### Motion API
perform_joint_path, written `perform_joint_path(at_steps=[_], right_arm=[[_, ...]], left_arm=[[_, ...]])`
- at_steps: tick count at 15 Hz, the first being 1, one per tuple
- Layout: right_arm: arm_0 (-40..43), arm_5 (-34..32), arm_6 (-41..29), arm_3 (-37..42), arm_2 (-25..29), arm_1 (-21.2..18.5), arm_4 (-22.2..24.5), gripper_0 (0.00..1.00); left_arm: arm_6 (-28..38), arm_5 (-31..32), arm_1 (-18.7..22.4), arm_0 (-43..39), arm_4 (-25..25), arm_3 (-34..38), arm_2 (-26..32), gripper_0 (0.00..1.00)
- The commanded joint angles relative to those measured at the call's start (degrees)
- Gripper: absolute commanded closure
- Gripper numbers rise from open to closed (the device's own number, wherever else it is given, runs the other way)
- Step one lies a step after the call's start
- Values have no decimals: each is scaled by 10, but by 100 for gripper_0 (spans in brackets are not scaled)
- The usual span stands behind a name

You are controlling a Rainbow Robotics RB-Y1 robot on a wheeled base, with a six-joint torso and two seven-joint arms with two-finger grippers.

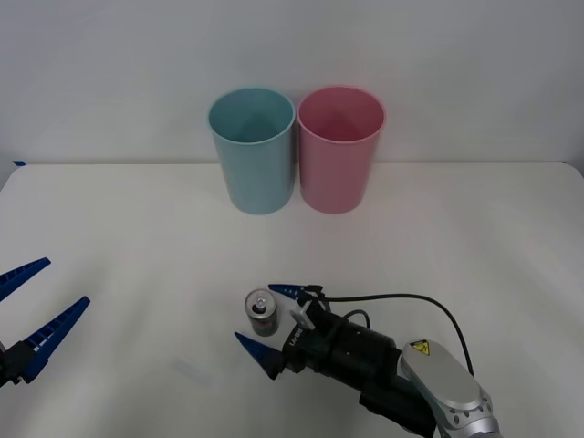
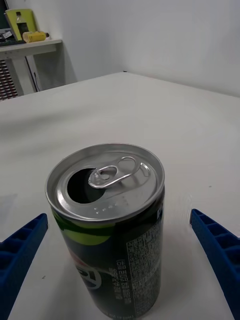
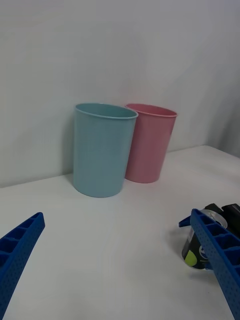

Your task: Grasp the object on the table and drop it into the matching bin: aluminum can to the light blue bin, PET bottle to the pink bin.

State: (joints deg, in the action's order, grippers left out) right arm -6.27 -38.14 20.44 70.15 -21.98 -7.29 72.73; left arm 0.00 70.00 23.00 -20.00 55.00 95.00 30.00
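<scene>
Straddling the aluminum can [image 1: 262, 313] for a grasp: right gripper [image 1: 271, 321] jaws apart | left gripper [image 1: 29, 310] jaws apart, idle | light blue bin [image 1: 253, 151] awaits on desk [image 1: 137, 246]

cans: 1, the aluminum can [image 1: 262, 311], dark w/ silver pull-tab top, upright on the table [image 1: 137, 237]
bins: 2 total, same cup shape, side by side at far edge
light blue bin [image 1: 252, 151]: 1
pink bin [image 1: 339, 149]: 1
tables: 2, white, one in the background
grippers: 2, left gripper [image 1: 35, 318] + right gripper [image 1: 270, 325], each w/ 2 blue ribbed fingers, so 4 fingers total
cables: 1, black, on right arm
</scene>
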Motion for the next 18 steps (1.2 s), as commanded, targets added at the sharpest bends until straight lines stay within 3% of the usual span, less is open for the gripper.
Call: perform_joint_path(at_steps=[1, 12, 14, 18], right_arm=[[-2, -1, 3, 0, 3, 1, -4, 100], [-3, -16, 6, 24, 11, -25, -26, 100], [12, -17, -1, 56, 9, -41, -34, 100], [78, -9, -79, 184, 4, -92, -27, 100]], left_arm=[[0, 0, 0, 0, 0, 0, 0, 0], [0, 0, 0, 0, 0, 0, 0, 0], [0, 0, 0, 0, 0, 0, 0, 0], [0, 0, 0, 0, 0, 0, 0, 0]])
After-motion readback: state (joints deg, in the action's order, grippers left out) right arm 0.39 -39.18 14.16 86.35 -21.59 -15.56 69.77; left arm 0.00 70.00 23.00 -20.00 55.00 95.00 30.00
